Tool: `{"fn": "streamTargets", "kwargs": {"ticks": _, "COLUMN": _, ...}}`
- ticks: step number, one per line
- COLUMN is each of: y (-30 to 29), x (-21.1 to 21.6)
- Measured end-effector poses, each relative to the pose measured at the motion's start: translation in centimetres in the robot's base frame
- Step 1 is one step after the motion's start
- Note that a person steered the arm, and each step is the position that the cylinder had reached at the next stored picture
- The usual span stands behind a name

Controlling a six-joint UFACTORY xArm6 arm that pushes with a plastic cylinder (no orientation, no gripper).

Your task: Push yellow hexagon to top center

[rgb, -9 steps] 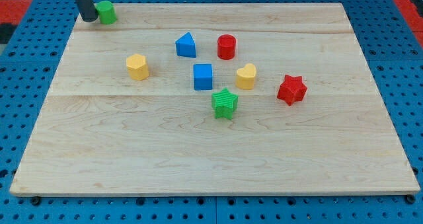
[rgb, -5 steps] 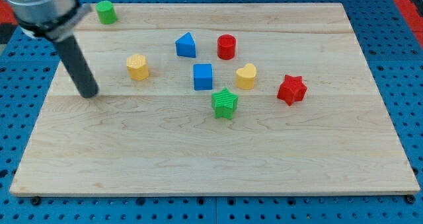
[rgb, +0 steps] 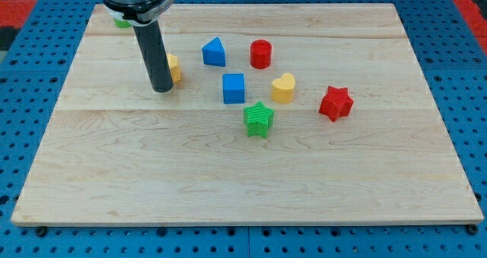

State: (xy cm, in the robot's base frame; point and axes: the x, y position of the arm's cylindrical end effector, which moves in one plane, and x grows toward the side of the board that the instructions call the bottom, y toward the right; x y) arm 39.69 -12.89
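Your rod's tip (rgb: 161, 89) holds nothing and sits against the yellow hexagon's (rgb: 174, 68) lower-left side, so you are already pushing it; keep pushing up and rightward toward the board's (rgb: 243, 212) top center.

My tip (rgb: 162, 89) at upper left of board (rgb: 228, 182), touching yellow hexagon (rgb: 174, 68), mostly hiding it. Blue cube (rgb: 233, 88) right of it, green star (rgb: 259, 119) lower right.

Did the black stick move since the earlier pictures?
Yes. My tip went from the board's top left corner down and toward the view's right; now it sits against the yellow hexagon.
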Motion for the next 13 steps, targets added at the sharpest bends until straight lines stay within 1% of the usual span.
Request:
{"fn": "streamTargets", "kwargs": {"ticks": 3, "y": 0.0, "x": -7.2}}
{"fn": "streamTargets", "kwargs": {"ticks": 7, "y": -2.2, "x": -13.2}}
{"fn": "streamTargets", "kwargs": {"ticks": 8, "y": -1.1, "x": -13.8}}
{"fn": "streamTargets", "kwargs": {"ticks": 10, "y": 4.7, "x": -13.9}}
{"fn": "streamTargets", "kwargs": {"ticks": 11, "y": 6.4, "x": -14.4}}
{"fn": "streamTargets", "kwargs": {"ticks": 13, "y": 7.4, "x": -14.7}}
